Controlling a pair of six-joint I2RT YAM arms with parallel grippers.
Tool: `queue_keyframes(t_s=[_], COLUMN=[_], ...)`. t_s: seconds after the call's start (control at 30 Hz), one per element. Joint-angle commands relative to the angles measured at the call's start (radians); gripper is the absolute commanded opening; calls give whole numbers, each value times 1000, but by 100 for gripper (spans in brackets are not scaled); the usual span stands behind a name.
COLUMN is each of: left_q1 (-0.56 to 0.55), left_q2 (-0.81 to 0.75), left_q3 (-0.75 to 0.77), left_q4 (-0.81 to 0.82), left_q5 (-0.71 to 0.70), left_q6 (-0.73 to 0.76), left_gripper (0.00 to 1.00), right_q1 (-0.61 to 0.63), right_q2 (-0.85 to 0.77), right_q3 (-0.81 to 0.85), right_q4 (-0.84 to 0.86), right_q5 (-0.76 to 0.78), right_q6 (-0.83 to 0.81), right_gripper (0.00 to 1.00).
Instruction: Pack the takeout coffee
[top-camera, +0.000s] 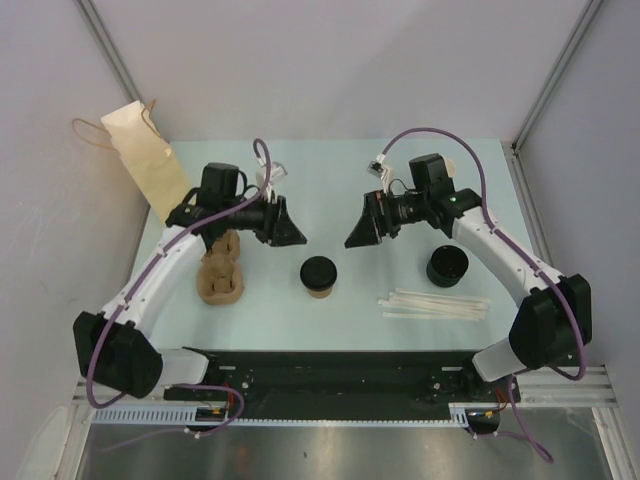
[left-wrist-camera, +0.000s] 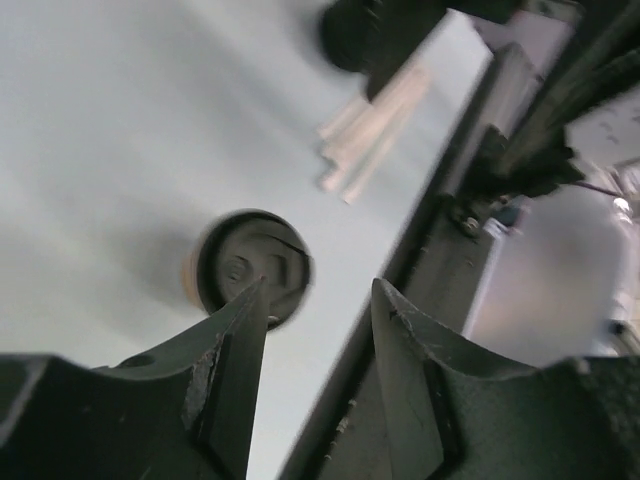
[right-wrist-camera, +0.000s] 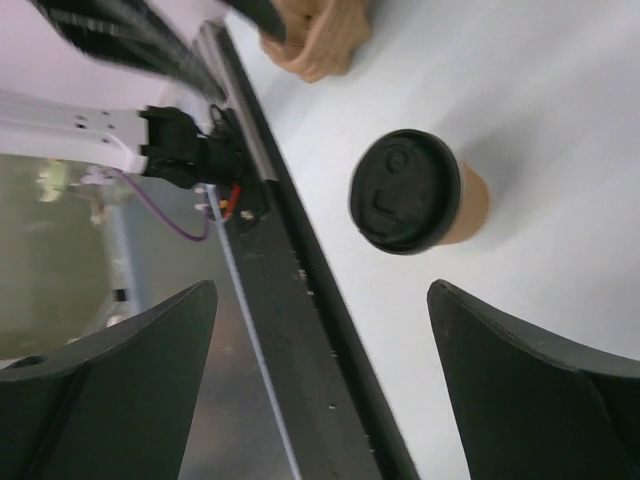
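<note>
- Squarely between the two arms, the takeout coffee (top-camera: 319, 275) stands upright on the table (top-camera: 320, 180), black lid on top, so its long axis is vertical.
- The left claw (top-camera: 292, 234) hangs just far and left of the cup, jaws parted with nothing between them. In its wrist view the lid shows just past one fingertip, off the line of the gap.
- The right claw (top-camera: 356, 236) hangs just far and right of the cup, jaws spread wide and empty. Its wrist view has the cup ahead of the gap, closer to one finger.
- Neither claw touches the cup; both look about equally near, tips angled inward toward it.
- The paper bag (top-camera: 150, 165) leans at the far-left corner, well apart from the cup and on the left arm's side, so that arm probably suits the carry.
- To grasp, I judge a claw must come nearer and lower until its jaws straddle the cup's wall.
- The lidless cup stack (top-camera: 222, 275) lies right of the coffee.
</note>
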Motion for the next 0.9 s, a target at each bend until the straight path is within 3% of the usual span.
queue_keyframes(t_s=[0.0, 0.1, 0.37, 0.47, 0.63, 0.87], left_q1=[5, 5, 5, 5, 5, 5], left_q2=[-89, -115, -23, -5, 2, -6], left_q3=[-213, -309, -353, -375, -378, -387], left_q4=[302, 436, 434, 441, 432, 398], left_q5=[291, 308, 284, 264, 208, 170], left_q6=[-248, -367, -389, -396, -384, -357], left_gripper=[50, 43, 14, 10, 7, 7], right_q1=[13, 41, 127, 132, 135, 145], right_q2=[76, 133, 230, 259, 295, 297], right_q3=[4, 4, 4, 4, 4, 4], right_q4=[149, 198, 210, 227, 232, 214], right_q5=[-148, -185, -173, -173, -135, -70], right_q6=[205, 271, 285, 299, 305, 277], right_gripper=[91, 84, 53, 44, 39, 37])
